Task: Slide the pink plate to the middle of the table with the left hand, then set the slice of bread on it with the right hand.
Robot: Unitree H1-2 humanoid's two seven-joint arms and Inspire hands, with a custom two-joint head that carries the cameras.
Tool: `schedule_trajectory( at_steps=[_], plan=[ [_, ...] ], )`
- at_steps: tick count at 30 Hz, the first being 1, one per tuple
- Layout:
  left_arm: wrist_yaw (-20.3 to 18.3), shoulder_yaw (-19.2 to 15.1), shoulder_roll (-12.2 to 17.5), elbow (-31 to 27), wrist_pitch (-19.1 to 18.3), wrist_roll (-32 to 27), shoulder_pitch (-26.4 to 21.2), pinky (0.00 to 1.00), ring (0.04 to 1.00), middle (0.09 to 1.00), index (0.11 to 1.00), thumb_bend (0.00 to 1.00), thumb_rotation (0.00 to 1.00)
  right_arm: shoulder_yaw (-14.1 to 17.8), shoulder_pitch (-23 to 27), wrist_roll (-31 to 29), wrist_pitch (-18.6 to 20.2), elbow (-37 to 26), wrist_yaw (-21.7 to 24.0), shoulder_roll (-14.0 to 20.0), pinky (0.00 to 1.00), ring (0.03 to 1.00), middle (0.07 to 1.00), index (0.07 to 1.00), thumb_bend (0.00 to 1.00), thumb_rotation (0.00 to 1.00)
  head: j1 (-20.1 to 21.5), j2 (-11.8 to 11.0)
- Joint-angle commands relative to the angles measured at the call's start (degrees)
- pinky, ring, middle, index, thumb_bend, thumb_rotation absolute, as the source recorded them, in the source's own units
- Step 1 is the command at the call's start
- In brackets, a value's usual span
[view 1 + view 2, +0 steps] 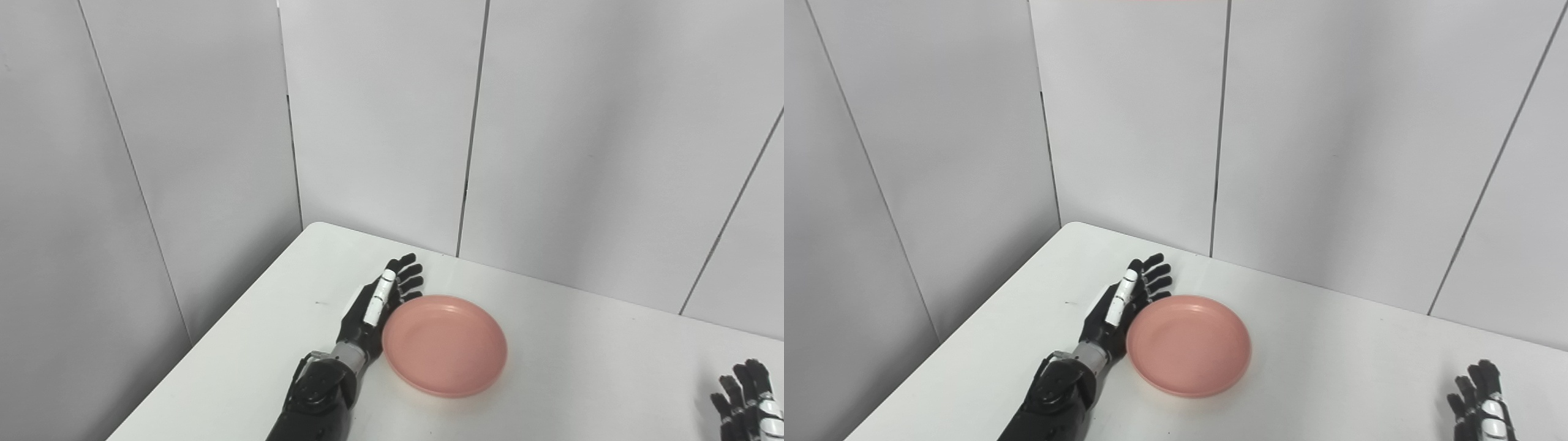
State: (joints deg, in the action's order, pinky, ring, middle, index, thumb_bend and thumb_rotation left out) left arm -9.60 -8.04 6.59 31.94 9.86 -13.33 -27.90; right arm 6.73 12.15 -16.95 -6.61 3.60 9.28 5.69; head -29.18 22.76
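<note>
Here, mid-task:
Left hand: fingers spread, grasping nothing, flat against the plate's rim.
Plate: on the counter, touching that hand's inner side.
Right hand: waiting, fingers loose, empty.
Bread: unseen; placing remains.

We see a glossy black left robot hand with a white strip along one finger, a silver wrist collar and black forearm; the right robot hand shows black fingers with white segments.
</note>
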Motion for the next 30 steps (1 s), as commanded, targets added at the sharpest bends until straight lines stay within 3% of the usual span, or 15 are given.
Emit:
schedule_trajectory(
  at_steps=[1, 11, 22, 30],
  plan=[
    [0.23, 0.11, -0.3, -2.41, -0.41, 0.08, -0.39, 0.85, 0.894, 0.899, 0.87, 0.7, 0.96, -0.15, 1.2, -0.13, 0.05, -2.34, -0.1, -0.07, 1.0, 1.0, 1.0, 0.993, 0.53, 0.89, 0.62, 0.36],
    [0.43, 1.43, -2.71, -3.79, -1.22, 0.61, 1.16, 0.83, 0.882, 0.89, 0.865, 0.69, 0.96, -0.69, 0.36, 0.28, 2.14, -5.43, -1.2, -0.39, 1.0, 0.999, 1.0, 1.0, 0.52, 0.91, 4.42, 2.15],
    [-0.21, 1.12, -5.2, -7.53, -1.99, -0.6, 3.04, 0.86, 0.899, 0.89, 0.877, 0.69, 0.96, -1.56, -0.1, 2.56, 4.35, -8.2, -2.96, -1.19, 1.0, 0.976, 0.984, 0.997, 0.61, 0.89, 14.56, 5.69],
    [0.62, 1.5, -7.48, -10.16, -4.63, -0.54, 3.74, 0.87, 0.908, 0.895, 0.897, 0.68, 0.97, -2.44, -0.03, 4.78, 5.25, -9.2, -4.99, -2.47, 1.0, 0.955, 0.967, 0.971, 0.63, 0.86, 20.44, 8.14]
  ],
)
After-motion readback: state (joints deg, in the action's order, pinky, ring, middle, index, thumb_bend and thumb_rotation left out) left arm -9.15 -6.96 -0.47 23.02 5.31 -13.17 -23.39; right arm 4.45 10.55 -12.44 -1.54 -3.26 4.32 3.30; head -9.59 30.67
